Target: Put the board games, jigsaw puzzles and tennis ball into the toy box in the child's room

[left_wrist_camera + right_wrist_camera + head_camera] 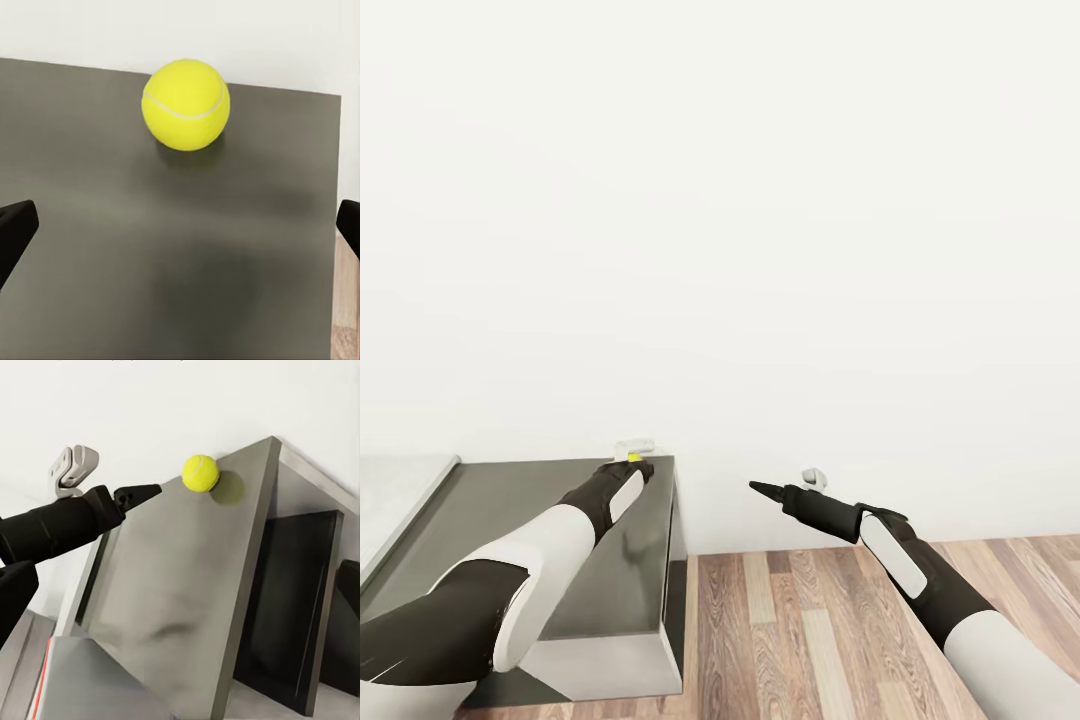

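A yellow tennis ball [633,458] [185,105] [200,472] rests at the far corner of the table's low dark grey section [510,510] [150,262] [180,585], close to the wall. My left gripper [638,468] [180,225] [146,493] hovers just short of the ball, open, with its fingers [15,232] wide apart and nothing between them. My right gripper [762,488] hangs over the floor beside the table, open and empty, pointing toward the ball. The toy box, board games, jigsaw puzzles and bed are out of view.
A bare white wall [720,220] stands right behind the table. The table's pale grey top [390,500] adjoins the dark section on the left. Wood-plank floor [810,620] spreads to the right of the table's end panel.
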You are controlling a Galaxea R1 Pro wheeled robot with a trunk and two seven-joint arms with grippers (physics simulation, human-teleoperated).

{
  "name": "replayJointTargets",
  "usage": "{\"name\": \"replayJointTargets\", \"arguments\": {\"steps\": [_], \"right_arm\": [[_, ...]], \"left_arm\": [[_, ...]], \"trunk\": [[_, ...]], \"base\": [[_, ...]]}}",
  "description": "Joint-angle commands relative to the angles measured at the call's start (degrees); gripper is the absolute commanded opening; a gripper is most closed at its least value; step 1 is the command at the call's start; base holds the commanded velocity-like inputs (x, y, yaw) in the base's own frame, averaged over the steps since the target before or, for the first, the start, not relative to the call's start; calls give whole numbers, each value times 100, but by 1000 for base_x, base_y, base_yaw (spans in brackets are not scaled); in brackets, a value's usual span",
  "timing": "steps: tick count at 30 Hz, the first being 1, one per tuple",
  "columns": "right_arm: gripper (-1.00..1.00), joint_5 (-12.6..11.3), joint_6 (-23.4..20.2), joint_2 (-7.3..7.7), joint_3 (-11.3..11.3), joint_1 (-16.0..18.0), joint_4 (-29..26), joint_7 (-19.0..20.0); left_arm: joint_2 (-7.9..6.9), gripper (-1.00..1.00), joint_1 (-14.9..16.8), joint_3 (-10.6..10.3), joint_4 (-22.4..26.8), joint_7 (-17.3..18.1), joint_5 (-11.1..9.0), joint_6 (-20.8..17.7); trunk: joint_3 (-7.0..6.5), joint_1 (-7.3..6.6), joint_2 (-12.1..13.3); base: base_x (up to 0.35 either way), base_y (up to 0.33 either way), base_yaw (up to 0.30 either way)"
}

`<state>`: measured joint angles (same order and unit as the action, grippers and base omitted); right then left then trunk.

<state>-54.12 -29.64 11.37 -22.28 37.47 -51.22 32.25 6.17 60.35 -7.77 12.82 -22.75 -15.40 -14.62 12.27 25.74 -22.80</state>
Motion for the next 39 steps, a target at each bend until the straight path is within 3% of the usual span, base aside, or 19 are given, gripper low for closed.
{"name": "replayJointTargets", "arguments": {"steps": [1, 22, 26, 28, 30, 33, 36, 37, 39], "right_arm": [[100, -46, -25, 6, -13, 6, -2, -7], [100, -57, -97, 6, -28, 6, -24, -2], [100, -92, -520, -18, -94, 6, -64, -9], [100, -106, -943, -138, -110, 6, -73, -19], [100, -106, -1338, -370, -57, 6, -77, -31], [100, -107, -1739, -761, 198, 6, -80, -100], [100, -106, -1863, -924, 413, 6, -80, -260], [100, -109, -1902, -981, 497, 6, -81, -480], [100, -116, -1907, -1010, 544, 6, -81, -683]], "left_arm": [[-2, 100, 3, -49, 10, -37, -50, -32], [-2, 100, 3, -49, 10, -41, -44, -24], [-2, 100, 3, -49, 10, -39, -44, -24], [-4, 100, 3, -49, 10, -38, -43, -23], [-7, 100, 3, -49, 10, -37, -42, -23], [-10, 100, 3, -49, 13, -39, -42, -23], [-10, 100, 3, -49, 17, -38, -42, -23], [-11, 100, 3, -49, 18, -40, -42, -23], [-11, 100, 3, -49, 19, -43, -42, -23]], "trunk": [[11, 4, -12], [11, 4, -12], [11, 4, -12], [11, 4, -12], [11, 4, -12], [11, 4, -12], [11, 4, -12], [11, 4, -12], [11, 4, -12]], "base": [[35, 0, 0], [72, 0, 0], [14, 0, 0], [5, 0, 0], [2, 0, 0], [1, 0, 0], [0, 0, 0], [0, 0, 0], [0, 0, 0]]}}
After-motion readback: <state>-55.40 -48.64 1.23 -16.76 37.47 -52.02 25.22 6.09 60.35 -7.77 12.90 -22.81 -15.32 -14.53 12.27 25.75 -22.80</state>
